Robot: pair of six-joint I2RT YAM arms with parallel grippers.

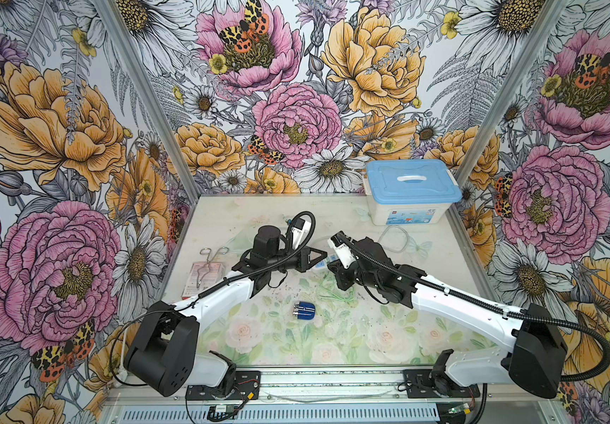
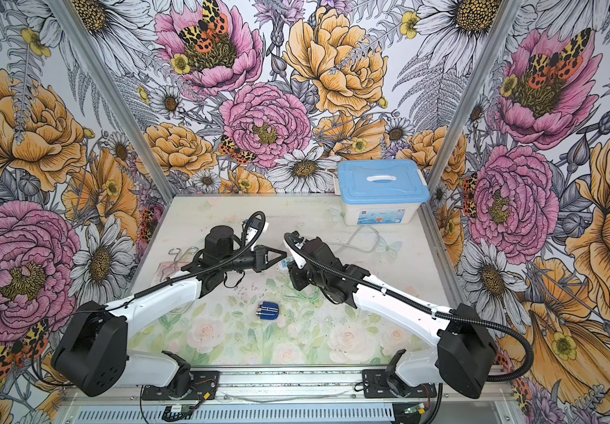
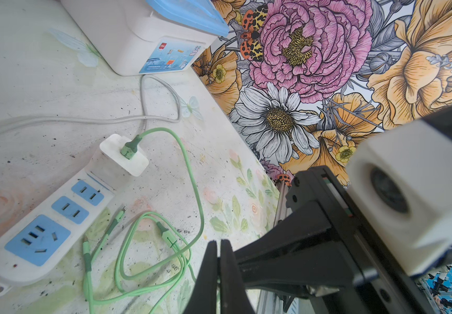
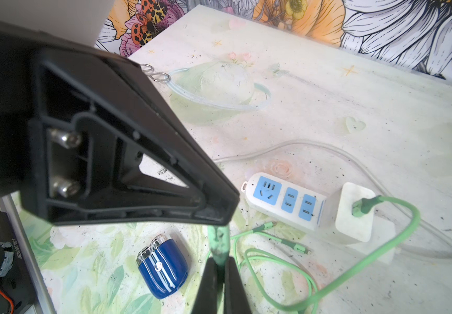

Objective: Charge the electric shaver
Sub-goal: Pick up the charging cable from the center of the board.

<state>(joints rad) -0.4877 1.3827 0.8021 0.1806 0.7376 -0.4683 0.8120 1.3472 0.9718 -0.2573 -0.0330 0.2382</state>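
- Right gripper (image 4: 220,271) is closed on a green plug (image 4: 218,242), one end of the green cable (image 4: 382,255); another end sits in the white charger (image 4: 354,212) on the power strip (image 4: 284,202)
- Left gripper (image 3: 219,263) is closed on that same plug too
- The shaver (image 1: 304,311) lies free on the counter (image 1: 259,220), near the front, apart from both grippers
- Likely step in hand: carry the plug to the shaver's charging port, which cannot be seen from here; the shaver is small and rounded and may slide when pushed, so the left gripper should probably steady it
- Loose cable loops lie between the shaver and the power strip and could snag
- Room to move: bare counter around the shaver; a lidded box (image 1: 412,191) in the back right corner, a metal clamp (image 1: 210,257) near the left edge, walls close on three sides
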